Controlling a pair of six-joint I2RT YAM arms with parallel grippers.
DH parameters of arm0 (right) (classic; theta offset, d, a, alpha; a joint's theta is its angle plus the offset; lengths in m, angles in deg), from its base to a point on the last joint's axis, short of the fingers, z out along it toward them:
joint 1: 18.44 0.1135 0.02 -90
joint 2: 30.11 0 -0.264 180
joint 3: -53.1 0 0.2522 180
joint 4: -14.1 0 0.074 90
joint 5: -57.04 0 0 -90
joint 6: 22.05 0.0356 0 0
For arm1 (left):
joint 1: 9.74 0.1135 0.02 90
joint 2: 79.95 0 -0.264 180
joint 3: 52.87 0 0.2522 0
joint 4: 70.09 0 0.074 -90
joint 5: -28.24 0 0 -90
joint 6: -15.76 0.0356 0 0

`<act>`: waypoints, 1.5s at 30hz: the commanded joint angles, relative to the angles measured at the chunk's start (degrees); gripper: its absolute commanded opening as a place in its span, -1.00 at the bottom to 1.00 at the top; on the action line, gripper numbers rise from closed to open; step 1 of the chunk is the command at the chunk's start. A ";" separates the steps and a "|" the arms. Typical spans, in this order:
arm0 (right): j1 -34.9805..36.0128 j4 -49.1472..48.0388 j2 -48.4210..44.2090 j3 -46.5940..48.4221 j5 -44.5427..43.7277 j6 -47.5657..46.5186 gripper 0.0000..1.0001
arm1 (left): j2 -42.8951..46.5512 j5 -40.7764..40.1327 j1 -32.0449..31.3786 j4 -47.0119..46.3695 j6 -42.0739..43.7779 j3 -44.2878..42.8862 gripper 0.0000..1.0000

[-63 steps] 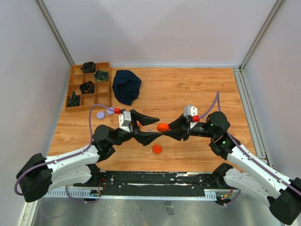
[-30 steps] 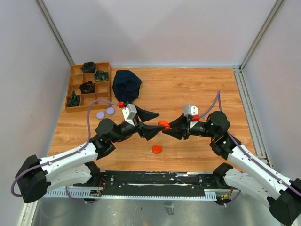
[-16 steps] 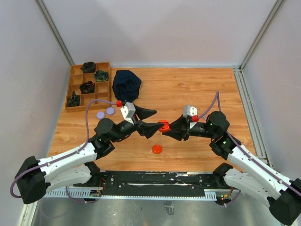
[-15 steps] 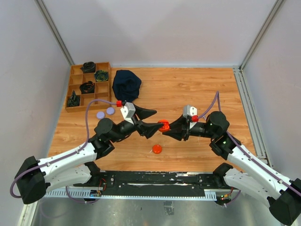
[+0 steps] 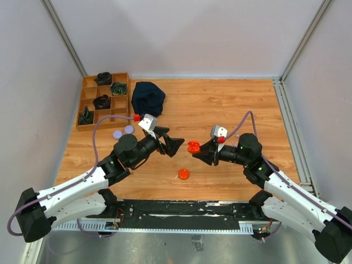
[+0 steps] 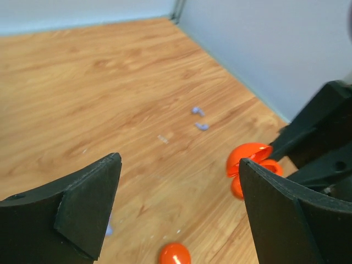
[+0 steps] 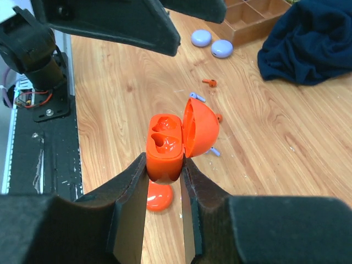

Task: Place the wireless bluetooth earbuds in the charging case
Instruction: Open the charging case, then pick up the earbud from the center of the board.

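Observation:
My right gripper [image 5: 196,149] [image 7: 165,165] is shut on the orange charging case [image 5: 193,147] [image 7: 164,144] and holds it above the table. Its lid [image 7: 201,127] stands open and both sockets look empty. The case also shows at the right in the left wrist view [image 6: 250,160]. My left gripper [image 5: 171,142] [image 6: 179,170] is open and empty, just left of the case and apart from it. Tiny earbuds lie on the wood: an orange one [image 7: 209,83], a lavender one [image 7: 198,97], another orange one [image 7: 219,117] and another lavender one [image 7: 215,152]. Two lavender ones show in the left wrist view [image 6: 197,111].
An orange disc [image 5: 183,174] [image 7: 158,197] [image 6: 175,254] lies on the table below the case. Two lavender discs [image 5: 123,131] [image 7: 201,38] lie near a wooden compartment tray [image 5: 122,96]. A dark blue cloth [image 5: 147,100] [image 7: 308,47] lies at the back.
My left gripper has let go of the case lid and drawn back to the left, its jaws wider. The lid now stands open. The right gripper still holds the case.

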 commanded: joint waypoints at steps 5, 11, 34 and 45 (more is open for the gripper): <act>-0.06 0.00 -1.89 -3.28 -4.36 -2.04 -0.78 | -5.29 -12.37 4.10 20.94 -9.84 -4.78 0.96; -0.11 -0.03 -2.34 -4.66 -5.50 -3.45 -0.78 | -12.99 -12.29 6.69 25.31 -13.24 -8.37 0.99; -0.21 -0.98 -7.21 -8.44 -7.40 -4.53 -0.78 | -46.91 -20.52 11.28 46.75 -34.33 -30.00 0.38; -0.23 -0.83 -7.48 -8.43 -7.66 -4.51 -0.78 | -53.53 -19.72 11.43 51.76 -37.44 -33.57 0.10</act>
